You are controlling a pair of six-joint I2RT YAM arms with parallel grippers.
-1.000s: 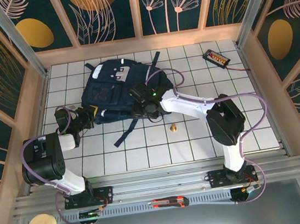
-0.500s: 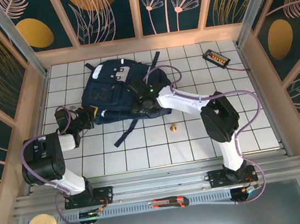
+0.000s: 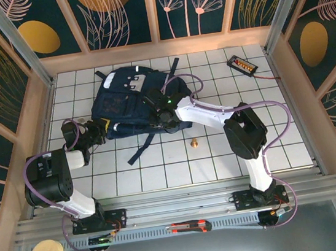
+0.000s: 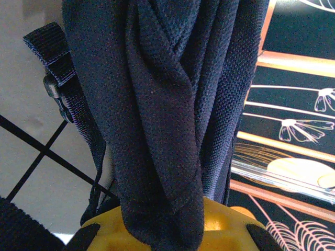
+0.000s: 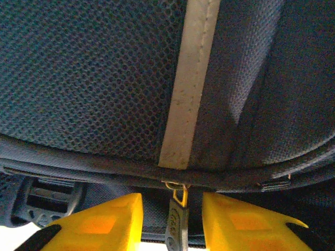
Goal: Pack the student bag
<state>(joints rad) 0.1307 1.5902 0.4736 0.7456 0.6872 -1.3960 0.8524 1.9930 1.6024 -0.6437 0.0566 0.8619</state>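
The student bag (image 3: 129, 99), dark navy with thin pale stripes, lies at the back left of the tiled table. My left gripper (image 3: 99, 132) is at its near left corner, shut on a bunched fold of the bag's fabric (image 4: 157, 104) that rises from between the yellow fingers (image 4: 225, 225). My right gripper (image 3: 157, 116) rests against the bag's near edge. In the right wrist view its jaws stand apart on either side of a dark zipper pull (image 5: 177, 222) hanging on a yellow ring under a pale stripe (image 5: 186, 89). A gap shows on both sides of the pull.
A loose black strap (image 3: 140, 149) trails from the bag toward me. A small brass piece (image 3: 193, 141) stands on the tiles beside the right arm. A black device with a red cable (image 3: 242, 64) lies at the back right. A utility knife (image 3: 190, 226) rests on the front rail.
My right gripper has slid a little up and left onto the bag's edge, and its jaws have narrowed around the zipper pull. The left arm and its hold are unchanged.
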